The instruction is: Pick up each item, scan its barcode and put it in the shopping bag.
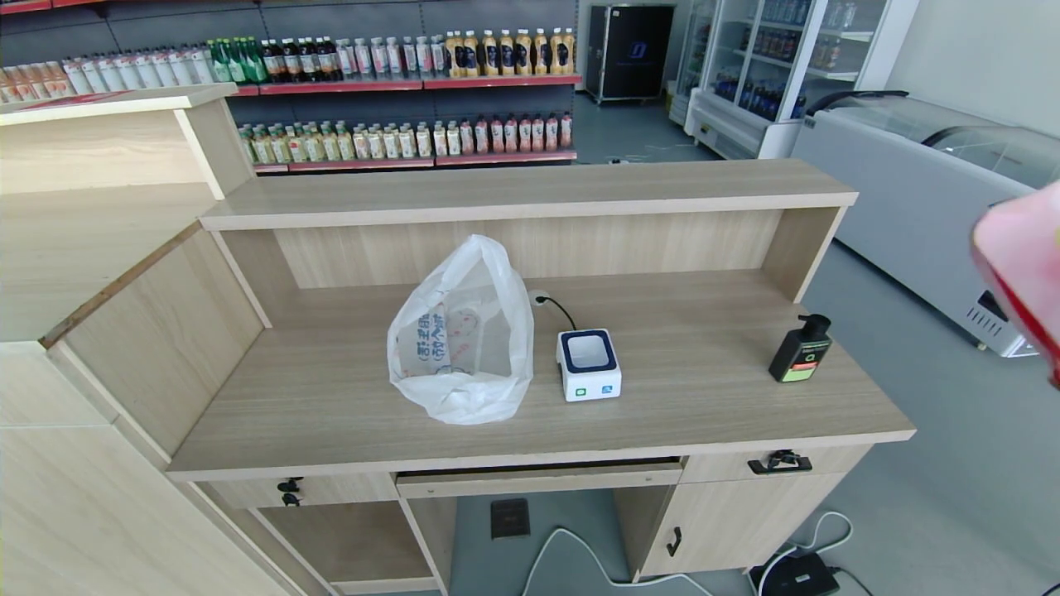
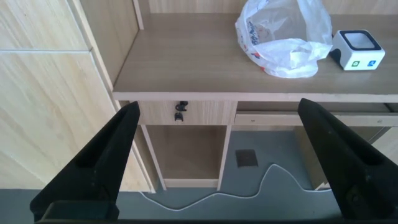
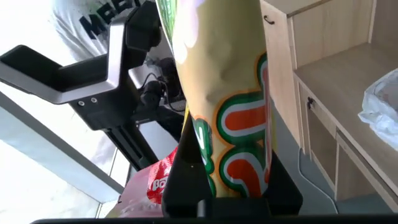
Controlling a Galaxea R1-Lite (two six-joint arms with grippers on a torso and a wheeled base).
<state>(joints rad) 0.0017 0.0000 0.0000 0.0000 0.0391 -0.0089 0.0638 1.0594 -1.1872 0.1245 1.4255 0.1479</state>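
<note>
My right gripper (image 3: pixel 230 186) is shut on a yellow snack bag (image 3: pixel 224 81) with green and orange print, held upright off to the side of the counter. A blurred pink and red part of this bag shows at the right edge of the head view, close to the camera. The white plastic shopping bag (image 1: pixel 464 335) stands open on the wooden counter (image 1: pixel 679 389), left of the white barcode scanner (image 1: pixel 588 364). A black pump bottle (image 1: pixel 800 349) stands at the counter's right end. My left gripper (image 2: pixel 219 109) hangs open and holds nothing, low in front of the counter's left drawer.
A raised shelf (image 1: pixel 530 194) runs along the back of the counter, with a taller wooden unit (image 1: pixel 99 207) on the left. Cables (image 1: pixel 580 563) lie on the floor under the desk. A red and pink part of the held bag shows beside the right gripper's fingers.
</note>
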